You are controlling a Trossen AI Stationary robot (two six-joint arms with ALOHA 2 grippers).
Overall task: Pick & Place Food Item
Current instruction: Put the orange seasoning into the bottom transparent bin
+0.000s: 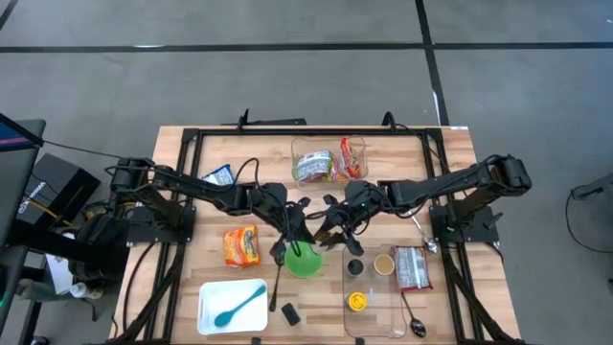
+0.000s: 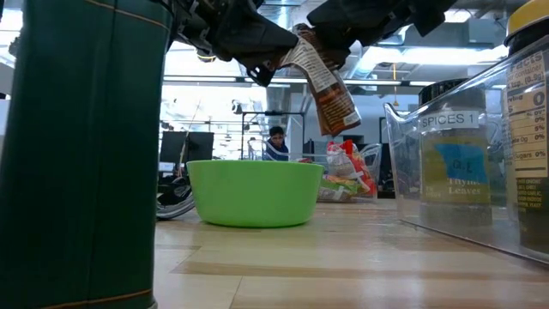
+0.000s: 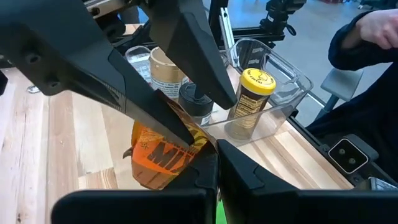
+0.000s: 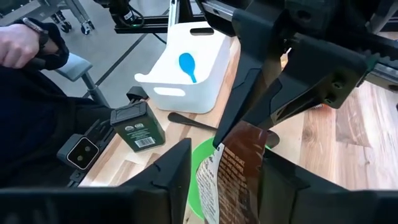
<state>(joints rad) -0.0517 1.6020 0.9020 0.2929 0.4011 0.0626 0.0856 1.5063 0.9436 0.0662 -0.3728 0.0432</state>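
Both grippers [image 1: 321, 233] on raised packet [image 2: 324, 84]

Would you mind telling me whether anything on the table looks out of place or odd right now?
One thing: a food packet hangs crumpled in mid-air above the green bowl, pinched by the left gripper with the right gripper straddling it too. A black spoon also lies loose on the table beside the bowl. Nothing looks spilled.

One green bowl [image 1: 304, 261], two clear bins [image 1: 329, 159] (both holding things), one white tray [image 1: 232, 307], several spoons [image 1: 239, 305].
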